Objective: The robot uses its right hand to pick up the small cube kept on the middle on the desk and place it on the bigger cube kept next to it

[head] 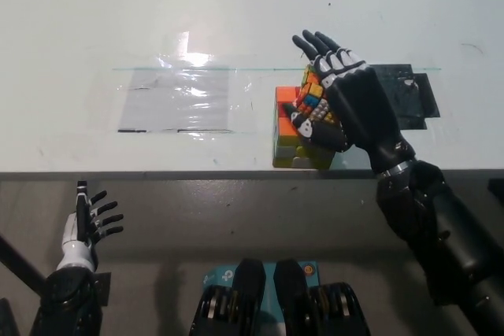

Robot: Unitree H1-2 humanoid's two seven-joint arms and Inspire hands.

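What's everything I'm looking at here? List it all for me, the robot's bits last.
small cube: one, multicoloured, atop the bigger cube, against the right hand.
bigger cube: one, multicoloured, at the desk's near edge, right of middle.
desk: one, white, filling the upper picture.
clear film: one taped sheet, shiny, left of the cubes.
black patch: one, on the desk behind the right hand.
left hand: one, white, lower left below the desk edge, fingers spread, holding nothing.
right hand: one, black, over the cubes, fingers spread.

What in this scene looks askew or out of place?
The small cube sits tilted on the bigger cube, not squared with it, the right hand open beside it. The bigger cube stands near the desk edge.
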